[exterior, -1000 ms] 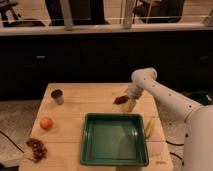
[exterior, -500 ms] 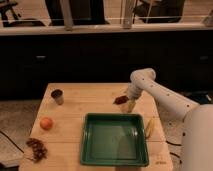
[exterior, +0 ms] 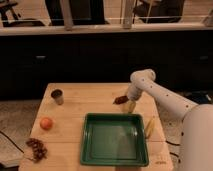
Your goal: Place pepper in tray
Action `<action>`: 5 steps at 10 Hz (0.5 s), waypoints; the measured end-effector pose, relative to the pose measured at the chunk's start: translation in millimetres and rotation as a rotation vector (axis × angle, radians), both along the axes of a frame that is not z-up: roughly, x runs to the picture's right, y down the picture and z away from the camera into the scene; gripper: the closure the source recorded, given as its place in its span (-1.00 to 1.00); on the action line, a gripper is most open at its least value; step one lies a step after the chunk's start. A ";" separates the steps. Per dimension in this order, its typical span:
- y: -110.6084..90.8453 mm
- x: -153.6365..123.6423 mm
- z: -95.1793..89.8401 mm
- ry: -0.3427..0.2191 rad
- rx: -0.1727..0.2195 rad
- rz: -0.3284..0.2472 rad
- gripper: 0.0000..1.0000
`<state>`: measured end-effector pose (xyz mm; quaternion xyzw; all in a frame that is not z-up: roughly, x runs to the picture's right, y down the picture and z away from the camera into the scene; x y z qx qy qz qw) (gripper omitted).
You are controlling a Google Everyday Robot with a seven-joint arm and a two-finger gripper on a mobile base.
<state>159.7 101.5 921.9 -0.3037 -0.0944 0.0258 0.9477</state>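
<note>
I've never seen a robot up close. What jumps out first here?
The large green tray sits empty, front and centre. Behind it, a white arm reaches in from the right, its gripper low by a small dark pepper. An orange fruit lies far left.

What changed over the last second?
A slight move down by the arm. The pincer stays low beside the pepper, just past the far rim of the tray; the pepper is not in the tray. Cup, orange and yellow piece are where they were.

A wooden table (exterior: 90, 106) bears a metal cup (exterior: 57, 96), orange fruit (exterior: 46, 123), reddish cluster (exterior: 36, 148) and yellow corn-like piece (exterior: 149, 126).
</note>
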 end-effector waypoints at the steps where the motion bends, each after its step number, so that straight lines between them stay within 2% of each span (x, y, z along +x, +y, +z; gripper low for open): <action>1: 1.5 0.8 -0.1 0.000 -0.004 0.000 -0.48; 5: 3.5 2.6 0.9 0.001 -0.007 -0.002 -0.48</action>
